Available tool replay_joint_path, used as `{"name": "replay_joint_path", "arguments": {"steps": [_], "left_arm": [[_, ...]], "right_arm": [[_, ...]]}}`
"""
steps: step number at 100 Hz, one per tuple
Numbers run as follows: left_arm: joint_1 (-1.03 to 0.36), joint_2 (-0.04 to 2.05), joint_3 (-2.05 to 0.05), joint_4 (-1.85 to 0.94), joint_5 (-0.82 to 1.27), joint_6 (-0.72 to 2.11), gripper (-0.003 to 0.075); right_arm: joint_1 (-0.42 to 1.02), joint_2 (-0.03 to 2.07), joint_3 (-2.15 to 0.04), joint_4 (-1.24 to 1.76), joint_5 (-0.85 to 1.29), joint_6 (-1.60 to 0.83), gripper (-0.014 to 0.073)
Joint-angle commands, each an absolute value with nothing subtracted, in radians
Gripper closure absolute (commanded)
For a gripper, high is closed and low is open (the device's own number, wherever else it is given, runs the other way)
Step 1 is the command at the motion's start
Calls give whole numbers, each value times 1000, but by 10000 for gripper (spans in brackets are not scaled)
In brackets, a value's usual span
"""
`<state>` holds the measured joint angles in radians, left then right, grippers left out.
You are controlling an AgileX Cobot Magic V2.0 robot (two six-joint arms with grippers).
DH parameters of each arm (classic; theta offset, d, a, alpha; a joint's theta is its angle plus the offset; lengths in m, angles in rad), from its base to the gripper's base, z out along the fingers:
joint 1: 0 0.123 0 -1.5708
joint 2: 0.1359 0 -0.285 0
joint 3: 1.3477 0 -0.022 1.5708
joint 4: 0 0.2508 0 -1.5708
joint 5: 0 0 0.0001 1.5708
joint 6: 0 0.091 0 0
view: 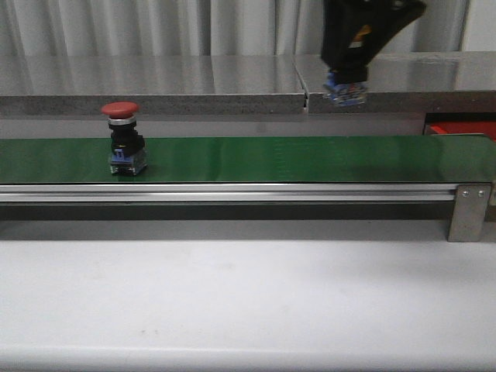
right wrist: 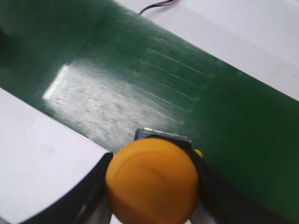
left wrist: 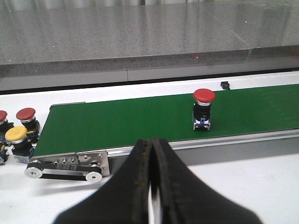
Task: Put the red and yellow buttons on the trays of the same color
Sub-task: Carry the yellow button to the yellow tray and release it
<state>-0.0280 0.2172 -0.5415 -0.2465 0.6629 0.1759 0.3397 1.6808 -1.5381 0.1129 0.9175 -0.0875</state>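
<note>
One red button [view: 124, 142] upright on belt [view: 310, 159], right end effector [right wrist: 152, 186] pinching yellow button [right wrist: 152, 184], left end effector [left wrist: 152, 186] pressed together.

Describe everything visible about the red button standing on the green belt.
The red button is a mushroom-head push switch: a domed red cap on a silvery collar, a black body below, and a bluish-clear contact block at the base. It looks like plastic with a metal ring. It stands upright on the green conveyor belt, towards the belt's left part in the front view, resting only on the belt. No gripper touches it.

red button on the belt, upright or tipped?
Upright: the red button stands on its base on the green belt, red cap on top.
</note>
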Motion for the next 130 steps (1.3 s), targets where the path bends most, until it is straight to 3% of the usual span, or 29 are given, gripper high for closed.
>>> {"name": "replay_joint_path", "arguments": {"steps": [1, 29, 63, 130], "left_arm": [[-34, 231, -566, -266, 585, 171, 741], [-34, 231, -566, -266, 585, 171, 741], [-34, 231, -566, -266, 585, 171, 741], [-34, 231, -566, -266, 585, 171, 741]], "right_arm": [[273, 1569, -1506, 111, 852, -83, 501], [-20, 1432, -1322, 111, 805, -83, 501], [-321, 1448, -1260, 113, 723, -73, 501], [-340, 1762, -1259, 202, 572, -72, 501]]}}
